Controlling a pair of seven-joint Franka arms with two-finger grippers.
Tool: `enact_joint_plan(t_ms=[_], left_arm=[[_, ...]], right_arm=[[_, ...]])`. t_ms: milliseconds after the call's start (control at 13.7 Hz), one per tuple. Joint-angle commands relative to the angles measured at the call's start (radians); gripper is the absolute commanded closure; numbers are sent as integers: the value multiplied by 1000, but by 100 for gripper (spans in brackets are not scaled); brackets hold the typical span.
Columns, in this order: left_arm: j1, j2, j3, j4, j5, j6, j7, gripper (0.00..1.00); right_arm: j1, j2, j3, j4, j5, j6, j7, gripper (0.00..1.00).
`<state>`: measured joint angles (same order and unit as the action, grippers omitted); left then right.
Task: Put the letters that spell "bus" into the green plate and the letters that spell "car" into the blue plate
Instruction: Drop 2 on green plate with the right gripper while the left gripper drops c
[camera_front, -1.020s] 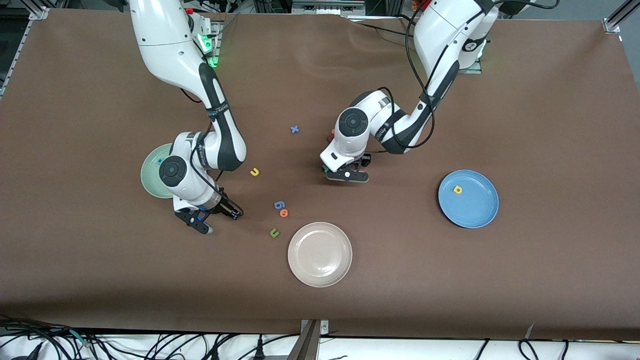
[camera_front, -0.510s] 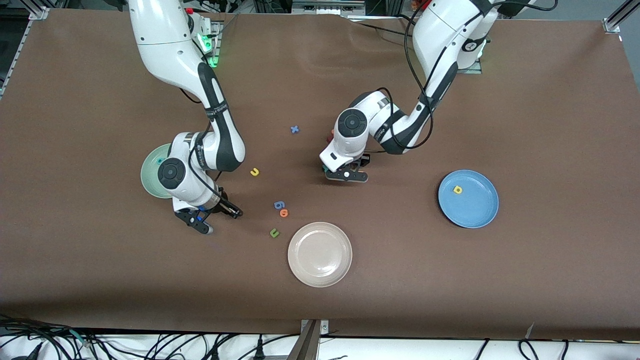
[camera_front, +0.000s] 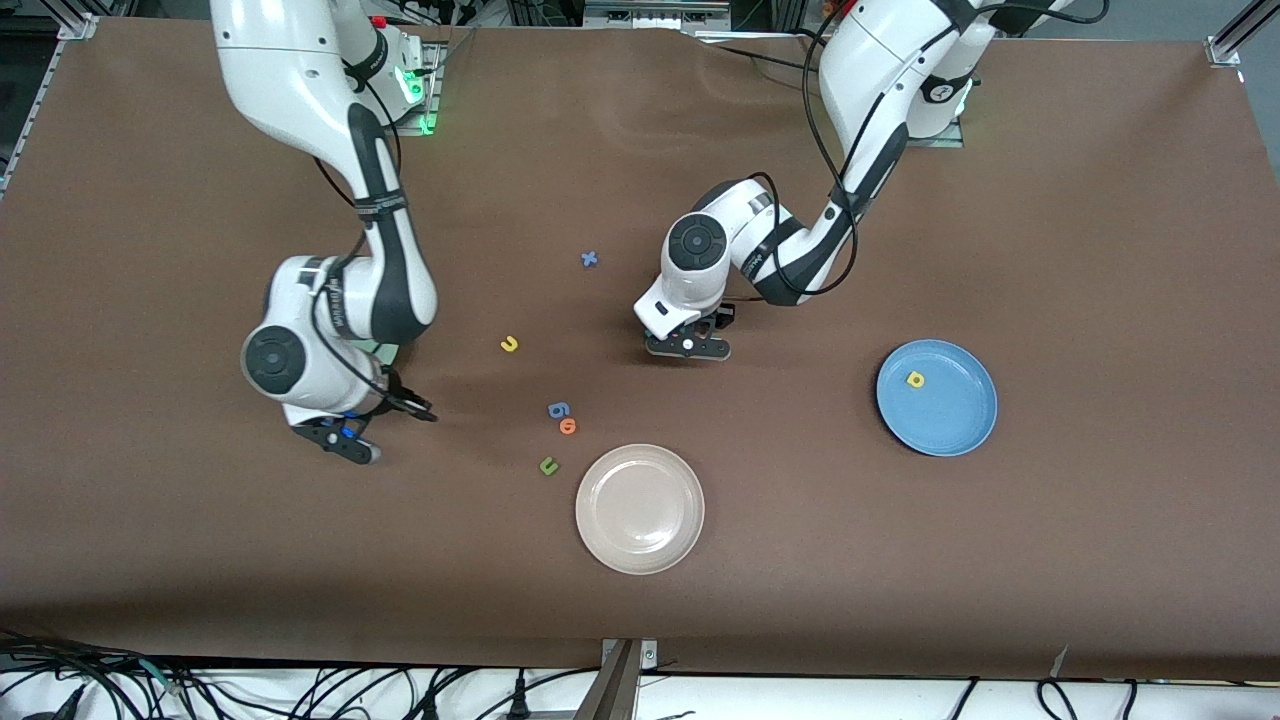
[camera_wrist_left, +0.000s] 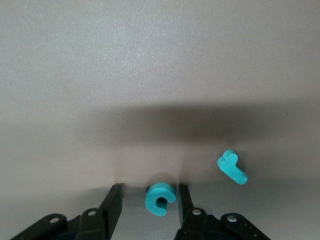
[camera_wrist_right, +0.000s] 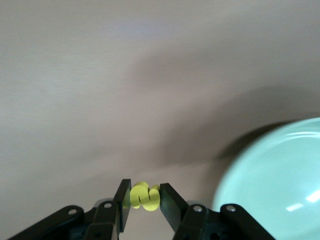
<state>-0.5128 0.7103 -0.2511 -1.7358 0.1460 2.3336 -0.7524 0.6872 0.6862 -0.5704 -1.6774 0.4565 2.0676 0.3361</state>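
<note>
Yellow "s" (camera_wrist_right: 145, 196) sits pinched in the right end effector (camera_wrist_right: 145, 199), probably bound for the green plate (camera_wrist_right: 280, 175). Left end effector (camera_wrist_left: 148, 202) straddles the teal "c" (camera_wrist_left: 160, 198), half open; next it must close.

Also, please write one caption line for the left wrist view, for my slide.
Left gripper, fingers apart, around the teal "c" on the brown table, with the teal "r" beside it.

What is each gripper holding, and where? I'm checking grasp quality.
Right gripper: yellow "s", pinched across its sides. Left gripper: nothing held; open around the teal "c".
</note>
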Motion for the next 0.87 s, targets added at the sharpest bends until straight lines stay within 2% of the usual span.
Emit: enact_joint_plan(t_ms=[0, 146, 219, 364, 583, 656, 729, 802], left_arm=[[-10, 17, 1, 24, 34, -4, -27, 55], [-10, 17, 1, 24, 33, -4, -27, 71], [-10, 17, 1, 24, 33, -4, -27, 78], [-10, 17, 1, 24, 33, -4, -27, 84], [-7, 15, 1, 24, 33, -4, -27, 88], [0, 14, 3, 27, 32, -4, -21, 88], [13, 2, 3, 30, 29, -11, -15, 89], [42, -8, 1, 47, 29, -34, -13, 93]], right_arm=[[6, -14, -80, -25, -10, -131, -110, 89], [6, -14, -127, -57, -6, -216, -185, 89], [6, -14, -131, -88, -2, -219, -204, 89], [5, -23, -129, -136, 1, -209, -206, 89], [5, -22, -128, -176, 5, -199, -207, 87], [5, -22, -128, -177, 5, -199, -207, 80], [5, -22, -128, -176, 5, -199, -209, 65], [5, -20, -128, -176, 5, -198, -213, 34]])
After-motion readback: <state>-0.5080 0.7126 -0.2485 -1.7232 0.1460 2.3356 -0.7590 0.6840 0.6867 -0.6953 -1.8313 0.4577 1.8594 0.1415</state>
